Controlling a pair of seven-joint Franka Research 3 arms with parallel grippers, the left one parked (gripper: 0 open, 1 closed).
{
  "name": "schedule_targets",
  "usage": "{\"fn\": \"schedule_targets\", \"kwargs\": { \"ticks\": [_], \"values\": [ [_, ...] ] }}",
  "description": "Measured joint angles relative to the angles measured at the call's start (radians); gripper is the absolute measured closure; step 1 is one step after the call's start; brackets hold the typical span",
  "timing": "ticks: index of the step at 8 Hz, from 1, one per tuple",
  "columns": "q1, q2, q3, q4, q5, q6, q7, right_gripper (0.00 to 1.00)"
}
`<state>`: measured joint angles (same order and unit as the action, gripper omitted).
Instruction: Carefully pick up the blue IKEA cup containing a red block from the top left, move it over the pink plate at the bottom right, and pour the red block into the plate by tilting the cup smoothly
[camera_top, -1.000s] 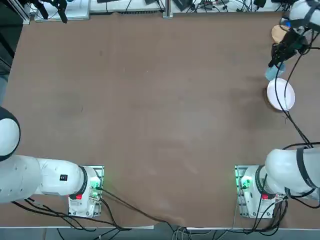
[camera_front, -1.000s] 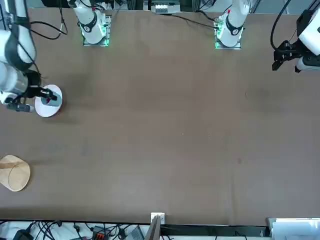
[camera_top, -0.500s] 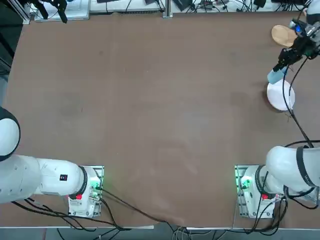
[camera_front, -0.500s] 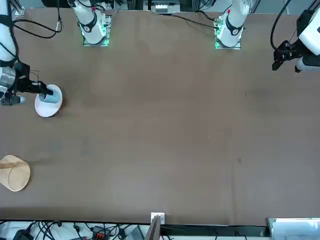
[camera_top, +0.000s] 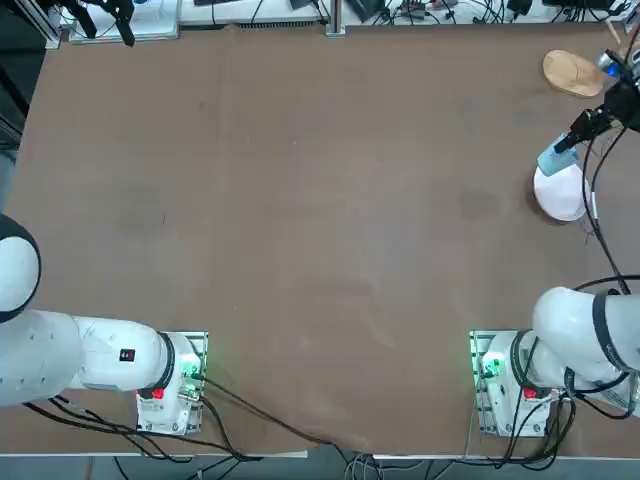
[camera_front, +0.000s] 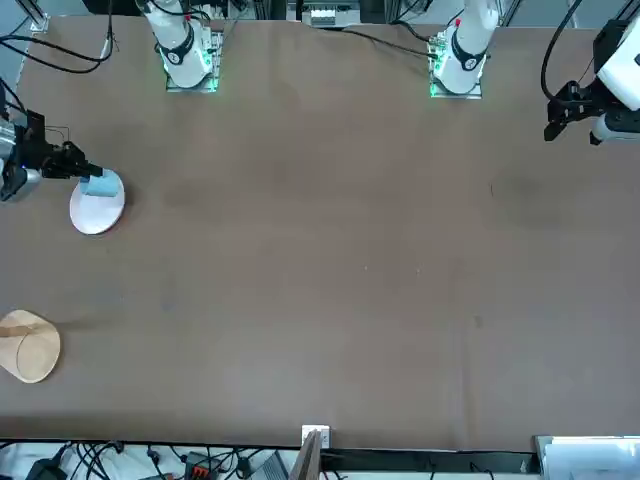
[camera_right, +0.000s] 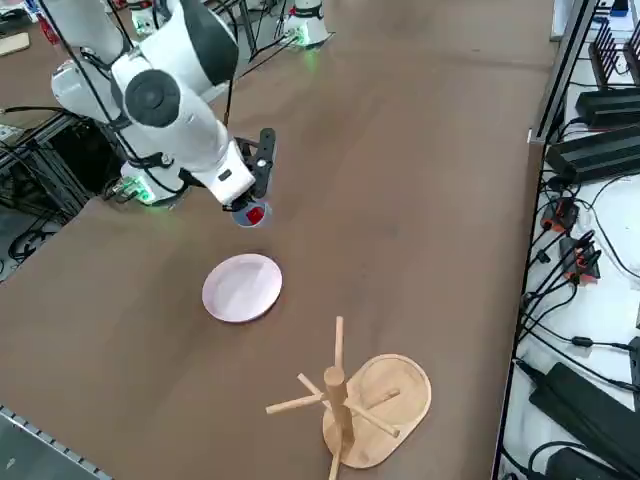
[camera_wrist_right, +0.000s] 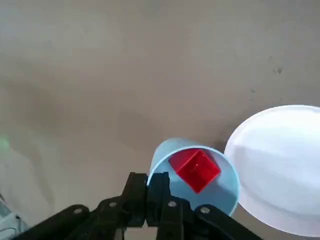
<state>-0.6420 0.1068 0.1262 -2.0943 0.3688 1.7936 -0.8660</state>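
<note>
The robot's right arm (camera_right: 200, 145), white with dark grey joint caps, rises from its base (camera_top: 510, 385) at the lower right of the top view, passes out past that view's right edge and comes back in near the upper right corner. There its wrist (camera_top: 622, 82) carries the black right tool (camera_top: 566, 143), held above the counter (camera_top: 300, 200) and tilted somewhat, reaching leftward and down that picture. The tool points mostly down. Its two black fingers (camera_wrist_right: 134, 190) are side by side, closed in a pinch
</note>
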Motion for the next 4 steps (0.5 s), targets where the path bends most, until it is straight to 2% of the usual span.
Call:
{"fn": "schedule_targets", "kwargs": {
  "ticks": [4],
  "values": [
    [-0.126,0.122,0.000,0.020,0.073,-0.022,-0.043,0.98]
  ]
}}
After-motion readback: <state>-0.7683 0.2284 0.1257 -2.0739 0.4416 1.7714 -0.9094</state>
